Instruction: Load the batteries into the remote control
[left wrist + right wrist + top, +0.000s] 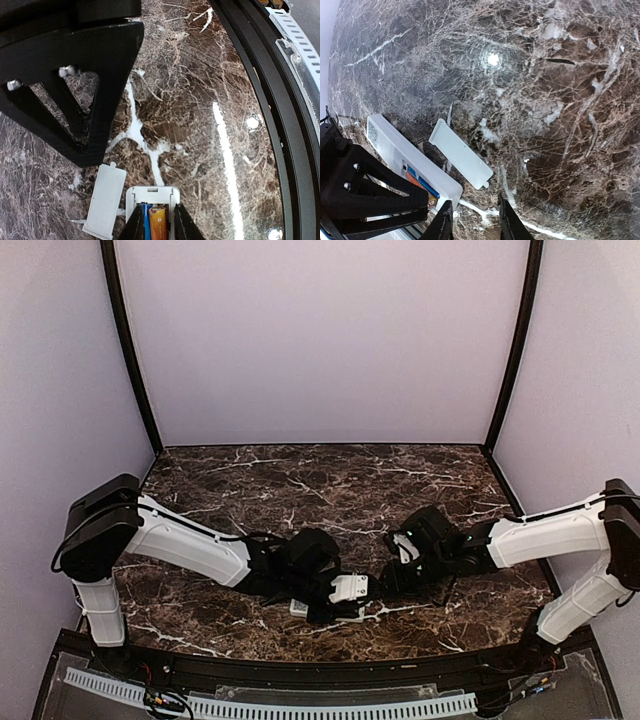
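Note:
The white remote control (pixel 152 194) lies back-up on the marble, its sticker end (pixel 372 131) pointing toward my left arm. Both batteries sit side by side in its open recess, the blue one (pixel 144 220) next to the orange one (pixel 157 222). My left gripper (pixel 157 212) hangs right over that recess. Its jaws are narrowly apart with both batteries between them, and a thin dark gap shows beside the orange one. My right gripper (pixel 474 225) is open and empty just off the remote's near end. One of its black fingers (pixel 92 115) looms in the left wrist view.
The loose white battery cover (pixel 461 153) lies flat on the marble beside the remote, also seen as the cover (pixel 104 201) in the left wrist view. The table's black front rim (pixel 280 125) curves close by. Both arms meet near the front centre (pixel 370 585).

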You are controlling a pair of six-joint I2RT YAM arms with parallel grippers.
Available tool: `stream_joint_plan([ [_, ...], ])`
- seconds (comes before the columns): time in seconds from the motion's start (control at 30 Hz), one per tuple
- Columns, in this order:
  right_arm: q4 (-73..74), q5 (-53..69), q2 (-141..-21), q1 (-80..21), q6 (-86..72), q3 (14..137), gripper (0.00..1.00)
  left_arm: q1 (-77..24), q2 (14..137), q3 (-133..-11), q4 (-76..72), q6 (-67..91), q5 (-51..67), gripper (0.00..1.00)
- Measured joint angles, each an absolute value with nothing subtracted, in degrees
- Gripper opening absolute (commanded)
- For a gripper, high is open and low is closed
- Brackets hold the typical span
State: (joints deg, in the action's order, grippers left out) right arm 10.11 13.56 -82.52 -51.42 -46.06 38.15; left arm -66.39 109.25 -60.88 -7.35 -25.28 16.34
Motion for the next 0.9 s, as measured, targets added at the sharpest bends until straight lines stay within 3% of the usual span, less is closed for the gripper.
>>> stream_joint_plan([
  [0.63, 8.3, 14.8, -83.7, -51.4, -45.3, 38.0, 0.31, -67.0, 109.5, -61.0, -6.5, -26.6, 13.6, 0.17],
  [0.73, 8.3, 14.8, -83.7, -51.4, -45.0, 38.0, 0.31, -67.0, 109.5, -61.1, -6.4, -26.6, 13.4, 0.1],
  [0.77, 8.3, 14.8, -83.7, -51.4, -44.9, 38.0, 0.31, -67.0, 109.5, -61.1, -6.3, -26.6, 13.4, 0.03],
  [0.9, 8.4, 14.8, -83.7, -51.4, -44.8, 38.0, 0.31, -67.0, 109.5, -61.7, -6.0, -26.6, 13.0, 0.0],
])
